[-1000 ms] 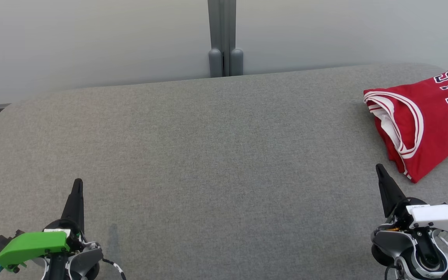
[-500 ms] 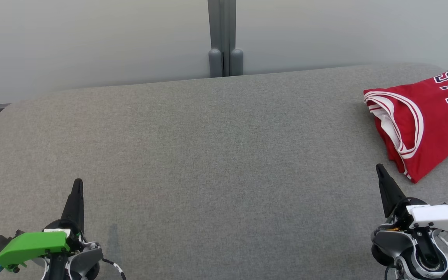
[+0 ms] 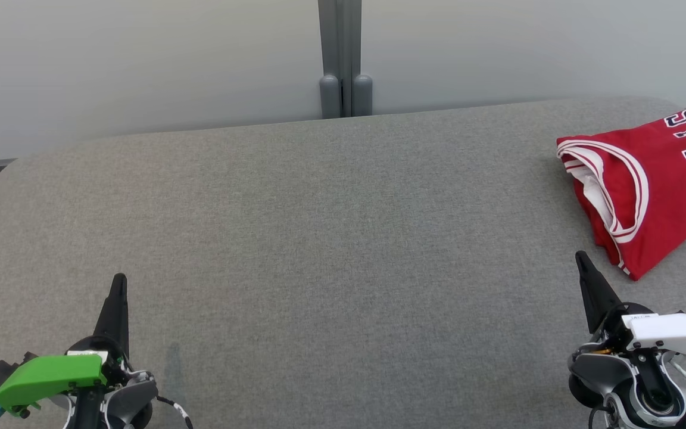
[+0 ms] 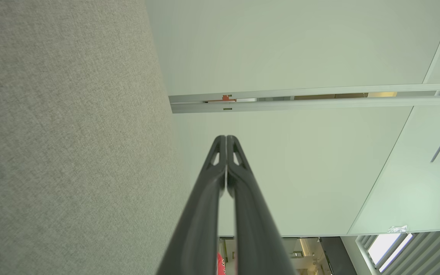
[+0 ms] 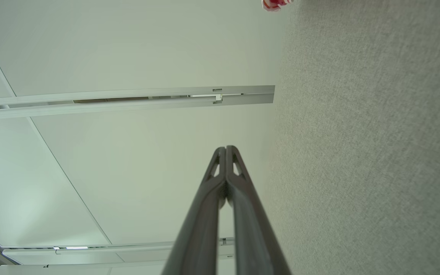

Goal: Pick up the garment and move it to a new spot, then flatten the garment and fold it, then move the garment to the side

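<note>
I read left claw (image 3: 119, 280) clenched empty, right claw (image 3: 581, 257) clenched empty, red garment (image 3: 646, 185) lying on grey worktop (image 3: 331, 238), just beyond right claw

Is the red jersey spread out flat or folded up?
Folded up, loosely. The red jersey lies doubled over on the grey fabric surface, its white-trimmed openings stacked; part runs past the picture's edge.

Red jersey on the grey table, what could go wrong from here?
The red jersey with white trim lies bunched in layers, so a pinch may catch only the top layer. It runs past the head view's right edge, near the side of the grey fabric table, so it might slide off. The right gripper is shut and must open first.
</note>
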Tool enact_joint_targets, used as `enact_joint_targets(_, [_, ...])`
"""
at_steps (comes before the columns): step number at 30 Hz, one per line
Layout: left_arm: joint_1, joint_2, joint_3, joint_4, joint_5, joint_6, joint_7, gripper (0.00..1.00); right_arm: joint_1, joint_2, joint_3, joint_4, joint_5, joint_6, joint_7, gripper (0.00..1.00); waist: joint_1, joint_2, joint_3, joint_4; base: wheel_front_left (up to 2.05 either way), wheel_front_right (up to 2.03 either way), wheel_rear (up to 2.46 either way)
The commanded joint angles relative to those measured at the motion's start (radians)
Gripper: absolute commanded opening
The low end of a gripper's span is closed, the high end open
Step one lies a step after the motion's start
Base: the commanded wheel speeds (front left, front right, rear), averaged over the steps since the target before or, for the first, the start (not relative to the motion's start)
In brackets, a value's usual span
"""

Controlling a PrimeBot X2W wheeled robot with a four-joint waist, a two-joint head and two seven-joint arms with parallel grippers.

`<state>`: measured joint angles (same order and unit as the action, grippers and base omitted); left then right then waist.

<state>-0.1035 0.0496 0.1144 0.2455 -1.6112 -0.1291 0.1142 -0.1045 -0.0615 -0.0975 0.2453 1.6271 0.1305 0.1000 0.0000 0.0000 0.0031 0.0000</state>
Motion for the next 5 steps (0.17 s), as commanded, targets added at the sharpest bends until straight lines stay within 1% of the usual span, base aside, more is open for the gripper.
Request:
enact_joint_targets(1, [-0.011,0.001,0.003,0.0,-0.003,-0.005,0.004,0.0,-0.007,0.001,-0.003,0.002,-0.003,0.0,0.005,0.0,0.0,0.0,0.0,0.0,0.0,0.0,0.0])
enact_joint_targets(5, [-0.011,0.001,0.003,0.001,-0.002,-0.005,0.004,0.0,-0.007,0.001,-0.004,0.002,-0.004,0.0,0.005,0.0,0.0,0.0,0.0,0.0,0.0,0.0,0.0])
